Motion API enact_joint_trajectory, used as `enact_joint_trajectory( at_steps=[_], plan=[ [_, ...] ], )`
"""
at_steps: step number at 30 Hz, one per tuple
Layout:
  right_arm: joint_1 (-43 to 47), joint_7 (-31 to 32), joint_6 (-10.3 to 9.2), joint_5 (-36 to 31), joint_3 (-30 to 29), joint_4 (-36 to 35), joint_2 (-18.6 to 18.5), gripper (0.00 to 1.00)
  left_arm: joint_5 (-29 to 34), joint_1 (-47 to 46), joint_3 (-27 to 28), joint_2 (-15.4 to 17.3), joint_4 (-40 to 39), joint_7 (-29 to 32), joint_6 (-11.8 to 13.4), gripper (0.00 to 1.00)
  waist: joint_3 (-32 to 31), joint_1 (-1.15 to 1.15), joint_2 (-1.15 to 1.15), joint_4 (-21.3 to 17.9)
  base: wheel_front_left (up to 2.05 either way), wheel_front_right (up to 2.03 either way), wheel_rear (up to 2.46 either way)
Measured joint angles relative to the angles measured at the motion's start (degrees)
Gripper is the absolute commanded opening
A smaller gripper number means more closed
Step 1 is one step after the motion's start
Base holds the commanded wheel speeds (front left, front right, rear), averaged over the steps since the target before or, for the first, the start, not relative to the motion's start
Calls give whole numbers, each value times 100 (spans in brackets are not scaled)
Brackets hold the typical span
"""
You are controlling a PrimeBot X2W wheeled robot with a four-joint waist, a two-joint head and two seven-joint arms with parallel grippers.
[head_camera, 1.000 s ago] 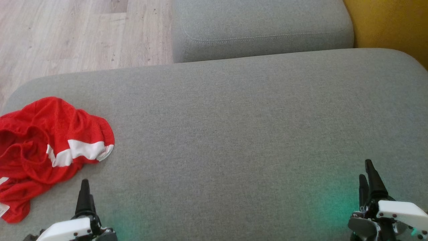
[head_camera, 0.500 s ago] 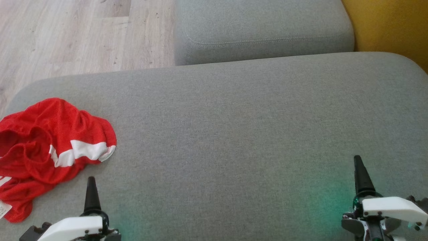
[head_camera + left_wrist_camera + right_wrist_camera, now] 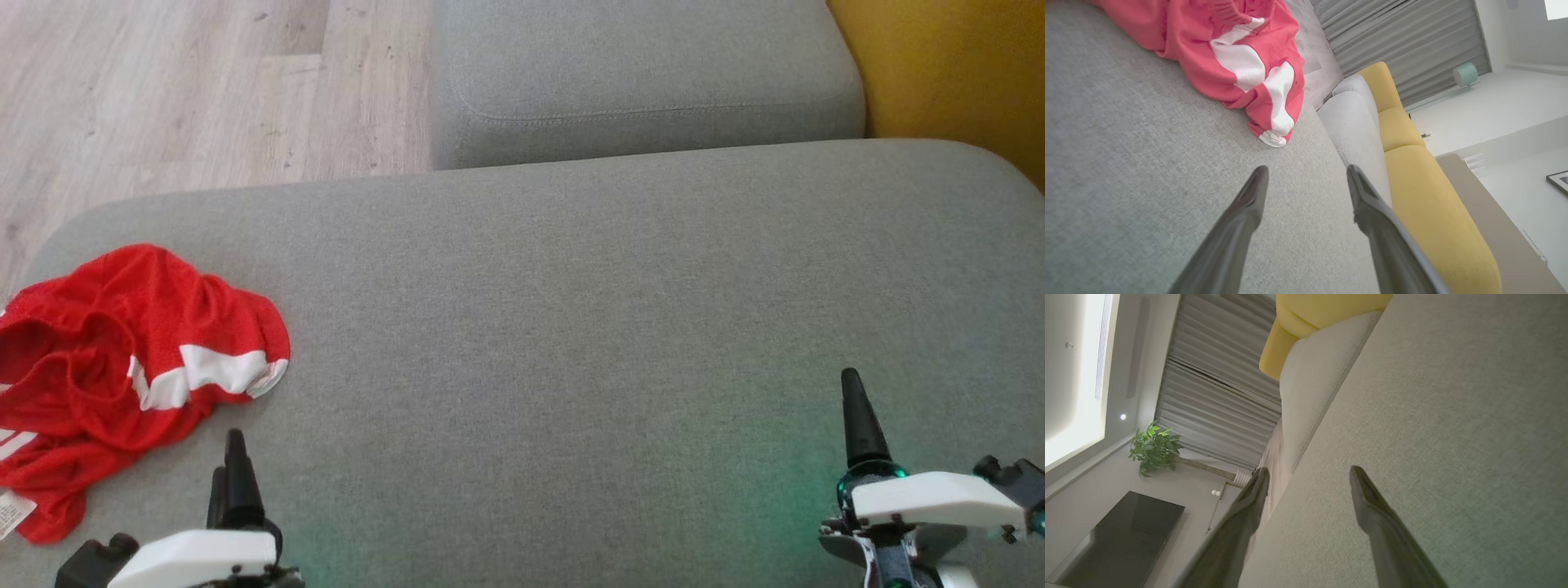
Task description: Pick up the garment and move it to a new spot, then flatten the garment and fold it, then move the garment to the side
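Note:
A crumpled red garment with white bands lies at the left end of the grey sofa seat. It also fills the top left of the left wrist view as the garment. My left gripper hovers just right of and below the cloth, open and empty, fingers spread over bare fabric. Far to the right, my right gripper is open too, its fingers apart above the cushion, nothing between them.
A second grey cushion adjoins the seat's far edge. A yellow sofa stands at the far right. Wooden floor lies beyond the seat's far left edge. A potted plant and dark TV screen show in the right wrist view.
The head camera has shifted slightly, so the scene sits lower and rightwards. Both wrists have rolled a little over the seat. The garment lies as before.

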Motion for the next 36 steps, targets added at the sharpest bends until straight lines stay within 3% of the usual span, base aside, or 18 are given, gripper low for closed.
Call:
enact_joint_trajectory(
  at_steps=[36],
  plan=[
    [114,-566,1,-2580,557,-311,-5,100,2365,308,-448,10,-482,-564,357,100,-164,0,0,40,0,0,0]
  ],
)
